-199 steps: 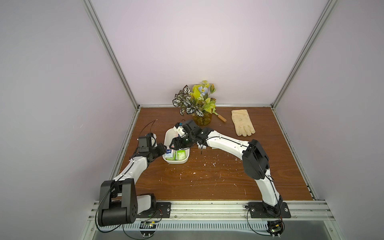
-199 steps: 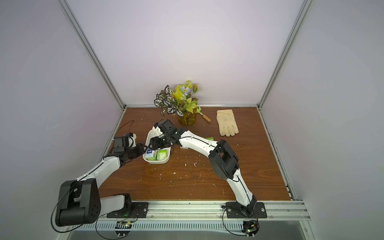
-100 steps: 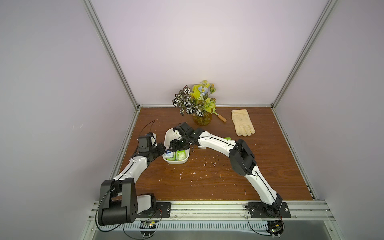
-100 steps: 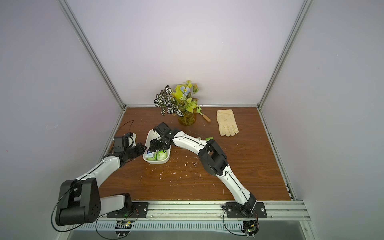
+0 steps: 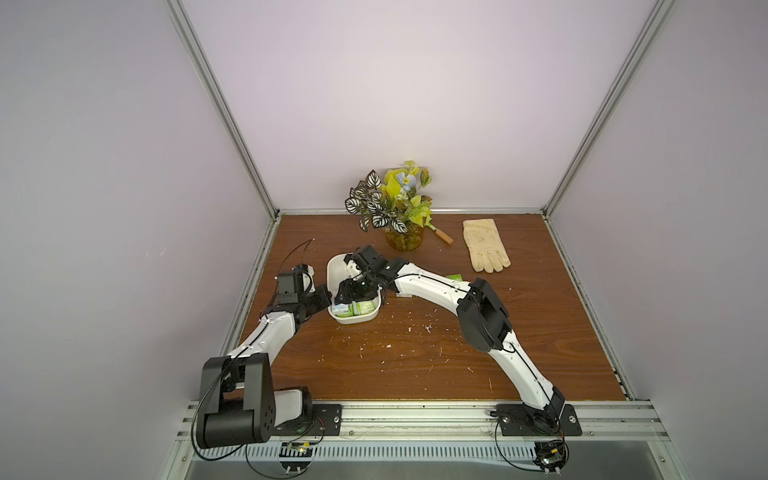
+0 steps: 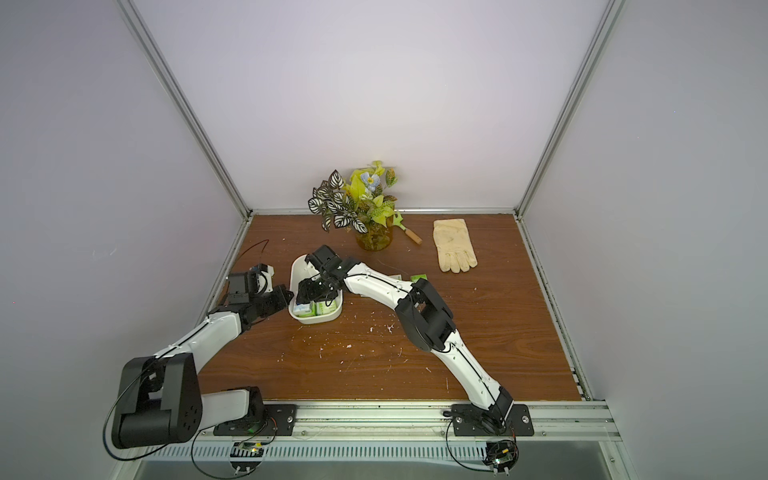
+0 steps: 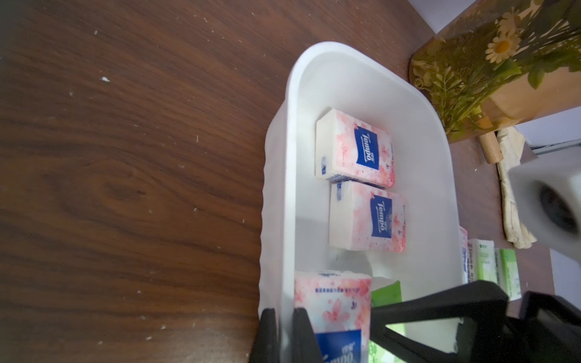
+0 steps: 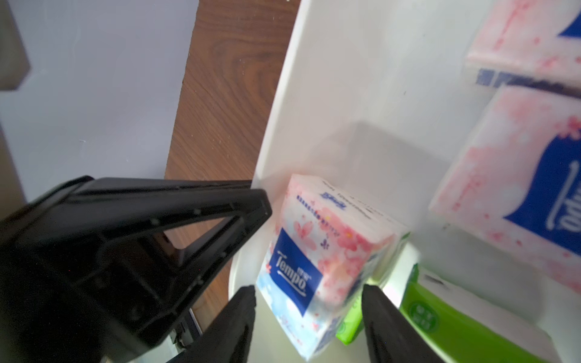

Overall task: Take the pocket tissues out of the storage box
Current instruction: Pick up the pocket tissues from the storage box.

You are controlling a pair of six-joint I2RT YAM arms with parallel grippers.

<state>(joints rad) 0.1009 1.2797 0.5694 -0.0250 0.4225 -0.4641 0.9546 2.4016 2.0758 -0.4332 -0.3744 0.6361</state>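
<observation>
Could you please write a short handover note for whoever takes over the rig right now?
Left gripper: shut on the side wall of the storage box.
Right gripper: inside the box, jaws either side of an upright pink packet; contact unclear.
In the box: that packet, two flat pink packets, green packets.
Done: a few removed packets lie on the table beside the box.
Left: lift the rest out.

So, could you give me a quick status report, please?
Left gripper shut on tub wall. Right gripper open, astride pink packet standing in tub. Green packet right beside it.
</observation>
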